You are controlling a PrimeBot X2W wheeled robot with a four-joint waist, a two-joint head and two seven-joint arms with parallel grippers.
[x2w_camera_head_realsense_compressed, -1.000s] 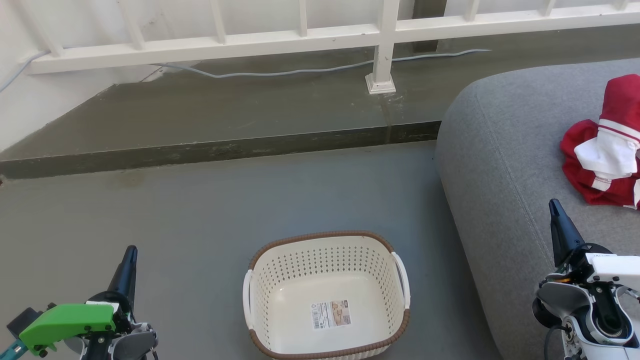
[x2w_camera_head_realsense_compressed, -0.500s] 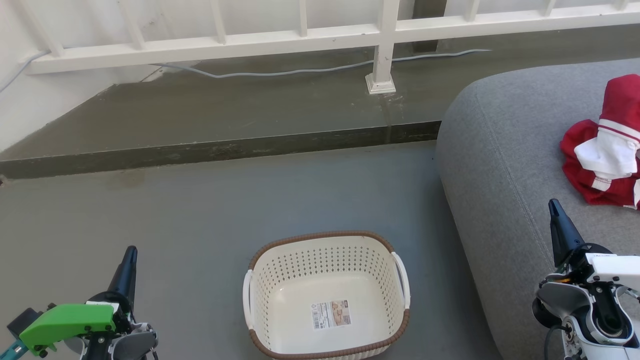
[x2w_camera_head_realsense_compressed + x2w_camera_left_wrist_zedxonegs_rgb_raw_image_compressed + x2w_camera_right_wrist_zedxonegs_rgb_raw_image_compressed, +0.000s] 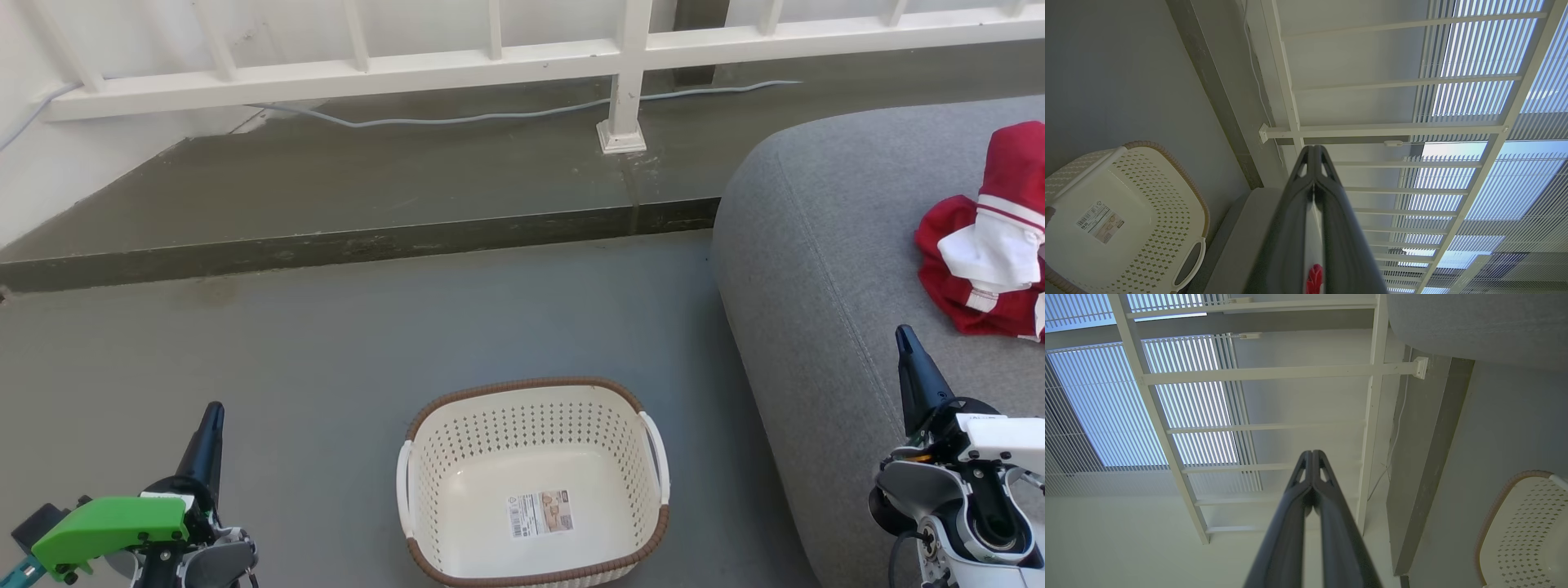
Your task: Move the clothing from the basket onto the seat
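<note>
**A:** How do your pincers stand?

**B:** Both are clenched, the dark fingers pressed tip to tip with nothing between them. My left pincer (image 3: 212, 412) sits low at my left. Its fingers point forward over the grey floor (image 3: 326, 351), and there is a green cover on the wrist behind it. My right pincer (image 3: 904, 339) sits low at my right, also pointing forward and leaning slightly leftward. It is over the near part of the seat (image 3: 824, 245), a big grey fabric cushion with a rounded corner and a stitched seam.

**A:** And the clothing?

**B:** The clothing (image 3: 992, 245) is a crumpled red heap with white bands, and some white lining is turned outward. It lies on the seat ahead of my right pincer and a little to its right, near the tip but apart from it. From my left pincer it is far across to the right, well apart.

**A:** Where is the basket?

**B:** The basket (image 3: 522, 384) stands on the floor between my two pincers, to the right of the left one and to the left of the right one. It is cream and perforated, with a brown woven-look rim and white side handles. Its bare bottom shows a paper label (image 3: 540, 513). It is near the seat's rounded side without touching it.

**A:** What lies further out?

**B:** Beyond both tips the floor meets a low dark step (image 3: 367, 245). A pale cable (image 3: 457, 120) lies on top of it, and a white railing (image 3: 490, 61) stands there too.
</note>
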